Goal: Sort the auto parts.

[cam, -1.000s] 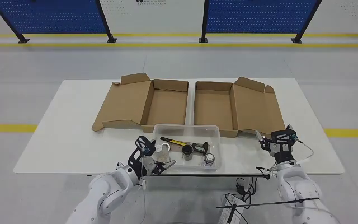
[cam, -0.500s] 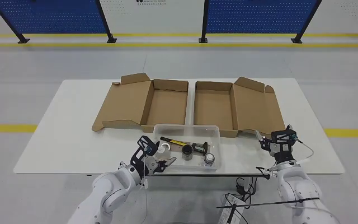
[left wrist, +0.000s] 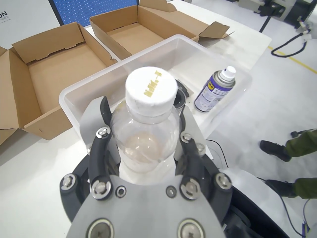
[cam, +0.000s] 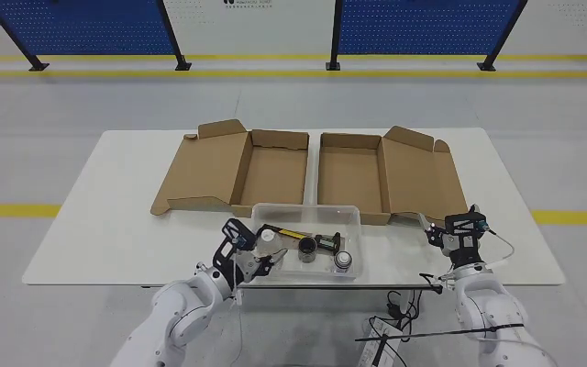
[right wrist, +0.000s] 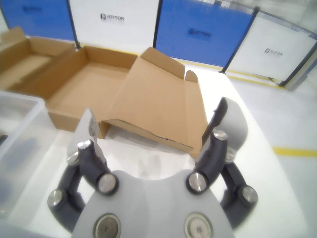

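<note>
— So, where's the left tool (left wrist: 144, 115)?
— Clamped on the bottle (left wrist: 148, 137), angled over the bin's (left wrist: 190, 44) near edge.
— And the right tool (right wrist: 158, 120)?
— Spread apart, low over the bench (right wrist: 250, 134) beside a box (right wrist: 153, 92).

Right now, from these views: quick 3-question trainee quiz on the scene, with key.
1. True or false: the left tool is shut on the white-capped bottle.
2. The spray can stands: A) in the clear bin; B) in a cardboard box; C) on the bare table.
3. Fill in: the right tool is ____ and holds nothing.

Key: 1 true; 2 A; 3 open.
</note>
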Tool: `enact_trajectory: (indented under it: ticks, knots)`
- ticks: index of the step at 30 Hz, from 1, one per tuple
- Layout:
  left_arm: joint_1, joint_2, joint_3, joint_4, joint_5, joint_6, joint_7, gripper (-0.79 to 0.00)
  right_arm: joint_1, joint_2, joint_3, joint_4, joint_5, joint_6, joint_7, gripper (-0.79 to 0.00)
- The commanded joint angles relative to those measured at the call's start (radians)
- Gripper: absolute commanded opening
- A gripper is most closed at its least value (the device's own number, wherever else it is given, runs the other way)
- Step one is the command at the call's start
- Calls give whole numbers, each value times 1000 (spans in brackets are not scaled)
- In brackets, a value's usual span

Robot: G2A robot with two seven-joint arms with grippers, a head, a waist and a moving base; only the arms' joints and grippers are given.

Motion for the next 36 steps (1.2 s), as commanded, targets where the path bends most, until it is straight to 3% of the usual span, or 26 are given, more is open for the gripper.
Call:
enact_trajectory:
  ticks: [1,11,16,27,36]
  knots:
    - [-3,-1,-2,-7,-18,8,7,-785,0,0,0,0,0,0,0,0]
    - [-35,-8,-33,-70,-291,46,-29,-785,0,0,0,0,0,0,0,0]
    - [-44,-4,-64,-116,-394,16,-77,-785,0,0,0,0,0,0,0,0]
    - [1,23,-148,-244,-690,-202,-294,-785,0,0,0,0,0,0,0,0]
    - [36,50,-176,-270,-813,-368,-456,-785,0,0,0,0,0,0,0,0]
